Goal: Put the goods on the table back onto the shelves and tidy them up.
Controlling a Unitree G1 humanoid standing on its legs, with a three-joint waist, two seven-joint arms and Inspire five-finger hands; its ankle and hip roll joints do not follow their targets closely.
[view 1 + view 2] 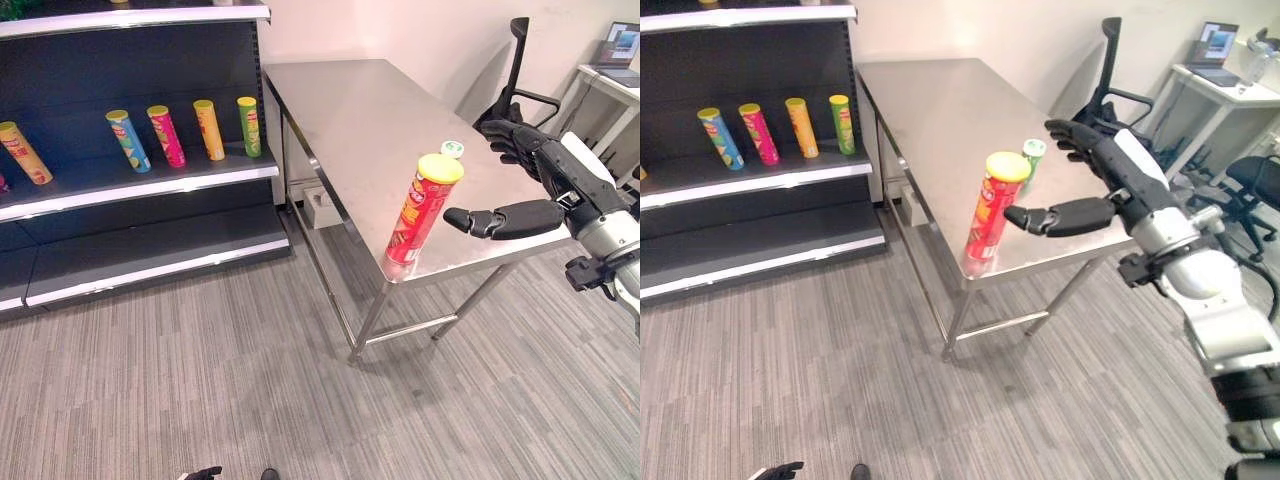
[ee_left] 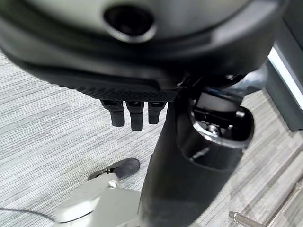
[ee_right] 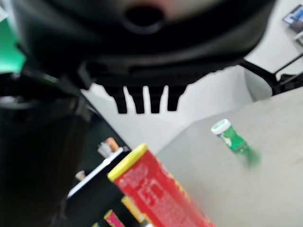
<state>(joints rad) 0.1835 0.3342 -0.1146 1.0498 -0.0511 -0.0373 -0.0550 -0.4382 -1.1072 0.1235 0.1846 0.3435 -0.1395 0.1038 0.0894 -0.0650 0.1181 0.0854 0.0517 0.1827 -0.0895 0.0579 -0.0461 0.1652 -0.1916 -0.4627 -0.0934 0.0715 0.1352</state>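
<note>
Steel bench (image 1: 340, 120) standing beside a dark shelf unit (image 1: 140, 250). Red can with yellow lid (image 1: 423, 208) standing upright at the near edge of the bench, close to the near corner. Green can with white lid (image 1: 452, 149) sitting just behind it, farther in on the bench.

Right hand (image 1: 520, 215) hovering just beside the red can at about its upper half, thumb reaching toward the can, fingers spreading straight above and behind; hand is standing open and gripping nothing. A gap is showing between thumb tip and can, so not touching.

On the middle shelf, four cans standing upright in a row: blue can (image 1: 128, 140), pink can (image 1: 166, 136), orange can (image 1: 208, 130), green shelf can (image 1: 249, 126). Another orange can (image 1: 23, 152) standing farther left, apart from the row.

Left hand (image 2: 135, 113) hanging low over the grey floor (image 1: 200, 380), fingers spread open, holding nothing.

Office chair (image 1: 520, 90) and a desk with laptop (image 1: 622, 45) sitting beyond the bench.
</note>
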